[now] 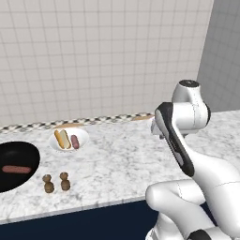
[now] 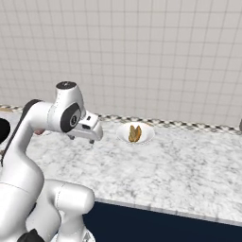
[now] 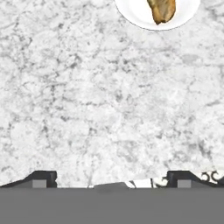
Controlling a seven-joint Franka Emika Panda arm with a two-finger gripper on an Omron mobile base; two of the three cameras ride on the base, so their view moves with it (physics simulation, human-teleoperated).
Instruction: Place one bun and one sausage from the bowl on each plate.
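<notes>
On the near part of the marble counter (image 1: 117, 164), seen from the left base camera: two small brown shakers (image 1: 56, 183) standing side by side, close to the front edge and apart from everything else.

Left of them, the black bowl (image 1: 26, 154), cut off by the picture's left edge, holding one reddish-brown sausage (image 1: 16, 169) lying flat.

Farther back, near the wall: one white plate (image 1: 82, 133) bearing a bun (image 1: 62, 139) and a pinkish sausage (image 1: 74, 141), side by side.

In the right base view, a second white plate (image 2: 146, 132) near the backsplash, holding a second bun (image 2: 134, 133); the hand view cuts that plate off at its top edge, with just the bun's lower end showing.

The gripper (image 3: 111, 181) hangs above bare counter, well apart from the second plate. Its fingertips (image 3: 41, 178) stand spread wide with nothing between them. In the right base view the hand is small and the fingers are hard to make out.

Surface: grey-veined white marble over a dark blue front. A checkered trim strip (image 2: 189, 125) runs along the wall's foot. Wall (image 1: 103, 51): pale square tile; a plain grey wall (image 1: 222, 56) meets it at the right.
</notes>
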